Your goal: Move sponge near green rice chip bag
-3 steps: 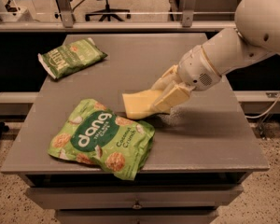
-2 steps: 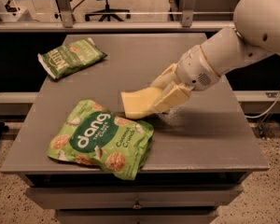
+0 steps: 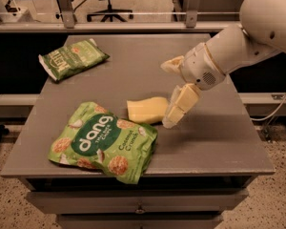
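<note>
The pale yellow sponge lies flat on the grey table, just off the upper right corner of the lime-green "dang" rice chip bag, which lies at the table's front left. My gripper is open just to the right of the sponge. One cream finger points down beside the sponge's right end and the other finger sticks out higher up. Nothing is between them.
A smaller, darker olive-green bag lies at the table's back left. The grey table has drawers under its front edge. My white arm reaches in from the upper right. An office chair stands beyond the table.
The gripper has let go of the sponge and its fingers have spread. The sponge now rests on the table beside the bag, and the gripper has drawn slightly right.
</note>
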`<state>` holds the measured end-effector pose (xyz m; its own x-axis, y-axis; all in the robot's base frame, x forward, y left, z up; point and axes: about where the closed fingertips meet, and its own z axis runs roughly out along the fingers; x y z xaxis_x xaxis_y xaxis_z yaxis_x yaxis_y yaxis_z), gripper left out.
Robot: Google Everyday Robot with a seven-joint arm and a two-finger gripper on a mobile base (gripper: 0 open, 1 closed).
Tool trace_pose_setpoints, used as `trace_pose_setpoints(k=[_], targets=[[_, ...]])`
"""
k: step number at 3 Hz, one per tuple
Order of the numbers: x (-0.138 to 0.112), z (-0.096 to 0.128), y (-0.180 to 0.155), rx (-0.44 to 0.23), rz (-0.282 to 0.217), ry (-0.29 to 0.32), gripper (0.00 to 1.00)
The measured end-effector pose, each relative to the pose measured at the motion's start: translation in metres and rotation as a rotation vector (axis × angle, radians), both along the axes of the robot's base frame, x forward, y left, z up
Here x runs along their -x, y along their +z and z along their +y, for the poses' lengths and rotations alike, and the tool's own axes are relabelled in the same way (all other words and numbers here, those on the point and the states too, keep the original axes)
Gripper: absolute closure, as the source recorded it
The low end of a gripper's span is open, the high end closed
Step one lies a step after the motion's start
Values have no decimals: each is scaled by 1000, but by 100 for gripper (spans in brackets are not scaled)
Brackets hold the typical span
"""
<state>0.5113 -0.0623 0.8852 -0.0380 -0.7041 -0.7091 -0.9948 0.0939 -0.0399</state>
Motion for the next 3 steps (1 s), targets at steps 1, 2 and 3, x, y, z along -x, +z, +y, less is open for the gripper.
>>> trace_pose_setpoints(k=[1,2,3], targets=[[-21,-24,8,-6,-26,-47,0],[-55,-73,22,-20,-78,-137,0],[-60,-74,37,-28,-108,-143,0]])
